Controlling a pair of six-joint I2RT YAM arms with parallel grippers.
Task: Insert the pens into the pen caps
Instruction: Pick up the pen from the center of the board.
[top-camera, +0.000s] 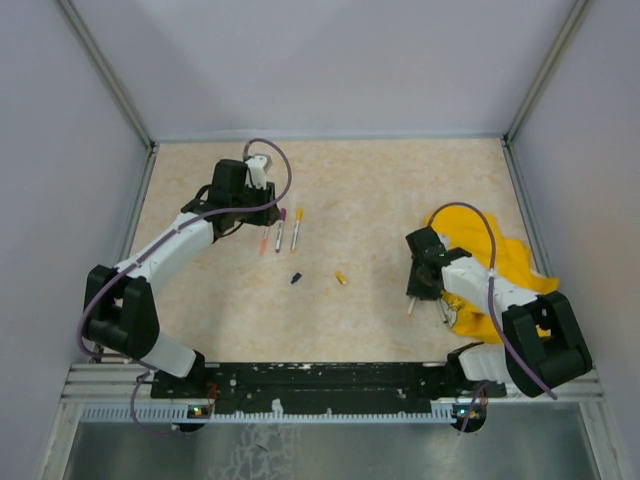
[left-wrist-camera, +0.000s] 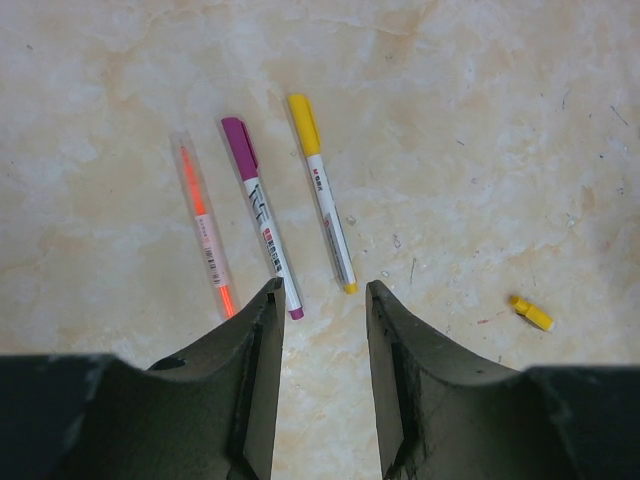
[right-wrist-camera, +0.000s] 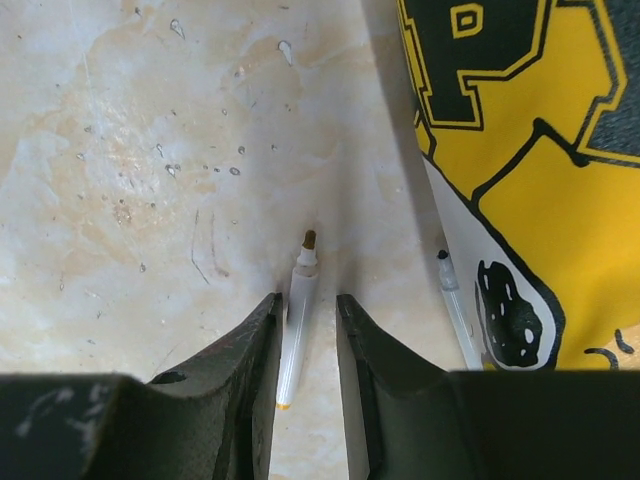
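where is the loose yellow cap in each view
Top external: yellow cap mid-table, right of the dark cap.
Left wrist: yellow cap at lower right.
Right wrist: not in it.
Shared landmark: yellow-capped pen, in the top and left wrist views.

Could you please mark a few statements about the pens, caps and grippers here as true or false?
1. The purple-capped pen lies between the orange pen and the yellow-capped pen. True.
2. The left gripper holds a pen. False: its jaws are open and empty.
3. An uncapped pen lies between the right gripper's jaws. True.
4. The loose yellow cap sits on the yellow cloth. False: it lies on the bare table.
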